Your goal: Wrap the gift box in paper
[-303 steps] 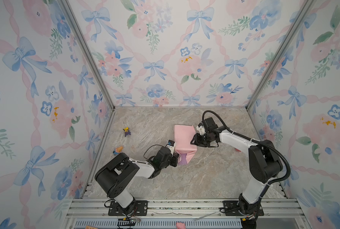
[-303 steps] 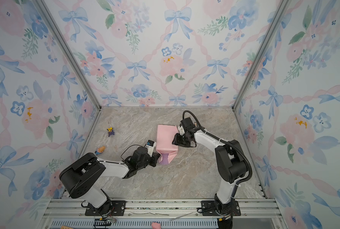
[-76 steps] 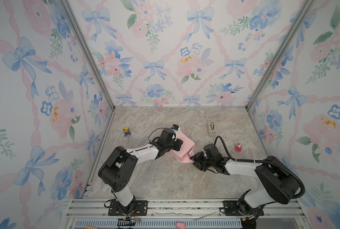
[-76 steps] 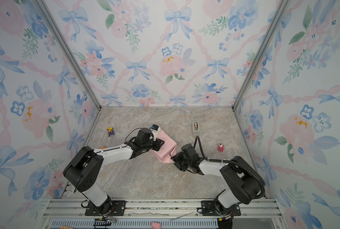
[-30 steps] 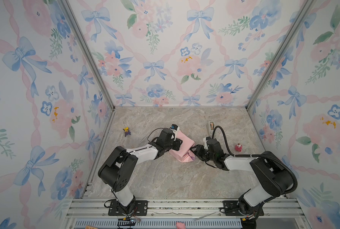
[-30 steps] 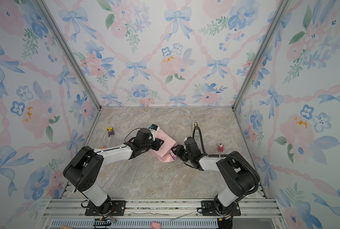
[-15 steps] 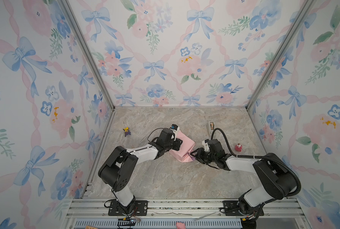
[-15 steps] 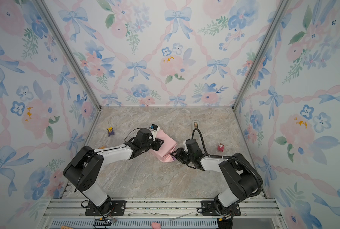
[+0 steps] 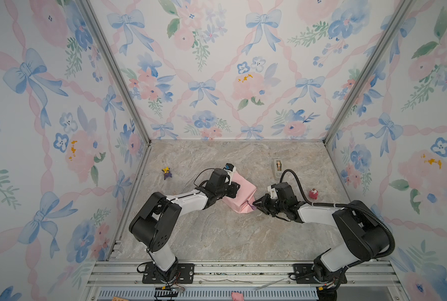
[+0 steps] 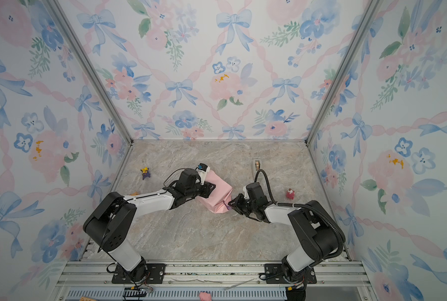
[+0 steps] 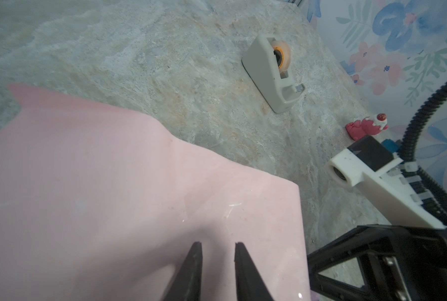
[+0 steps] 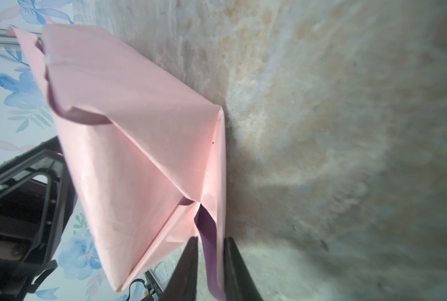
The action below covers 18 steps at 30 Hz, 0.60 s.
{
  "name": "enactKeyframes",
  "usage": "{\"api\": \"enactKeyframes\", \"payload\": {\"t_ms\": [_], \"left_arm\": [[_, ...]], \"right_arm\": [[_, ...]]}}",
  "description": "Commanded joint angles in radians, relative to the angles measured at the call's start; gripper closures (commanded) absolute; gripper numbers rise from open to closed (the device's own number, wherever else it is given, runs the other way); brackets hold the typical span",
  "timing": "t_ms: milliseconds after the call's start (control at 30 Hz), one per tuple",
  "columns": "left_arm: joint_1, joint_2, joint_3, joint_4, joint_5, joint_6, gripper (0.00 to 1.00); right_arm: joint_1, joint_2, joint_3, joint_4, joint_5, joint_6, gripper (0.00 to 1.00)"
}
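Most wrapping done, box hidden | left gripper (image 11: 218, 245) ajar, empty, pressing paper (image 11: 113, 182) | right gripper (image 12: 210, 239) seemingly pinches loose flap (image 12: 208, 224) | untaped

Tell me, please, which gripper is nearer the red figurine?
Right. In both top views the right gripper, at the paper's corner, lies left of the red figurine; the left gripper lies farther left, atop the paper.

The paper (image 9: 240, 194) is pale pink, with lilac-purple showing where a corner flap turns. The table (image 9: 217, 234) is marbled grey-beige. The walls (image 9: 217, 78) show blue bows and pink flowers on white. The tape dispenser (image 11: 272, 75) is pale grey, orange-cored.
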Motion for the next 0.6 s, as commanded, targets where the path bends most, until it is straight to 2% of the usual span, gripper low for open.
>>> {"api": "enactKeyframes", "payload": {"t_ms": [0, 300, 567], "left_arm": [[0.011, 0.019, -0.01, -0.021, 0.0, 0.0, 0.74], [0.01, 0.013, -0.007, -0.015, 0.007, 0.033, 0.74], [0.01, -0.01, -0.015, 0.004, 0.018, 0.13, 0.69]], "right_arm": [[-0.007, 0.029, 0.02, -0.025, -0.031, 0.017, 0.77], [-0.012, 0.018, 0.022, 0.012, -0.026, 0.084, 0.98], [0.001, 0.008, 0.03, 0.079, -0.035, 0.161, 1.0]]}}
